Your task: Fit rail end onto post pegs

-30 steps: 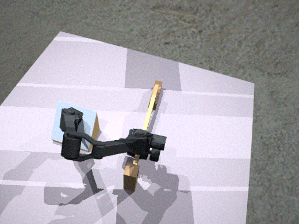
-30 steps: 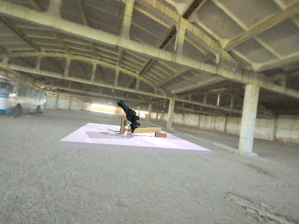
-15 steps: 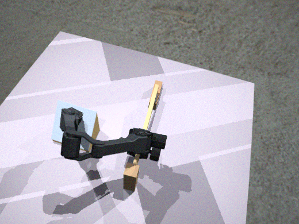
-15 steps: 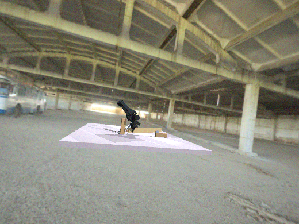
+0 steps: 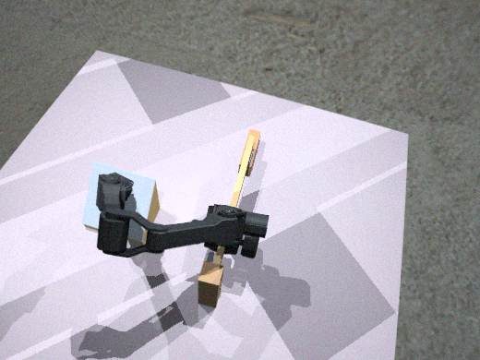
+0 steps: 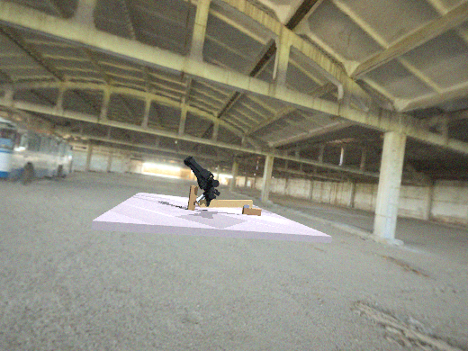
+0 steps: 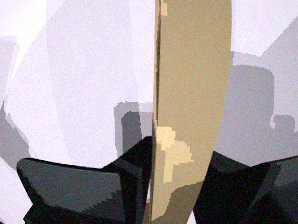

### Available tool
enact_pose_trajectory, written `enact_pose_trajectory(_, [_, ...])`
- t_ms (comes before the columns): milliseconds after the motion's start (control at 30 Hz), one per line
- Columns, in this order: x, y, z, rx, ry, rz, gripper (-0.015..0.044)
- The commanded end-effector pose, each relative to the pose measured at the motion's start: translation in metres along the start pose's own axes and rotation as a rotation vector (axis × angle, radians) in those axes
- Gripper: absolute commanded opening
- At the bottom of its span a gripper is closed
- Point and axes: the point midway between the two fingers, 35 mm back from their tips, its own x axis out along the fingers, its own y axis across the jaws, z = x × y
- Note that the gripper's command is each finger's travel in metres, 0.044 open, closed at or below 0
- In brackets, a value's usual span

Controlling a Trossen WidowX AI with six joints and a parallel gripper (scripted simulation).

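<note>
Wrist view: jaws pinch the rail [image 5: 237, 190] [image 6: 231, 203] [image 7: 192, 75], running lengthwise up the frame; only top and exterior show the post [image 5: 210, 284] [image 6: 193, 198]!

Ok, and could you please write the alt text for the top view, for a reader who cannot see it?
A black robot arm's gripper grips a long wooden rail near a wooden post; the rail's far end is at a low footboard block.
</note>
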Motion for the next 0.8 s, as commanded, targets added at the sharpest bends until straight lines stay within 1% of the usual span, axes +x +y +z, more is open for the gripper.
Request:
enact_pose_trajectory(0, [-0.005, -0.002, 0.003, 0.001, -0.011, -0.010, 0.0000])
enact_pose_trajectory(767, [-0.017, -0.003, 0.002, 0.001, -0.011, -0.010, 0.0000])
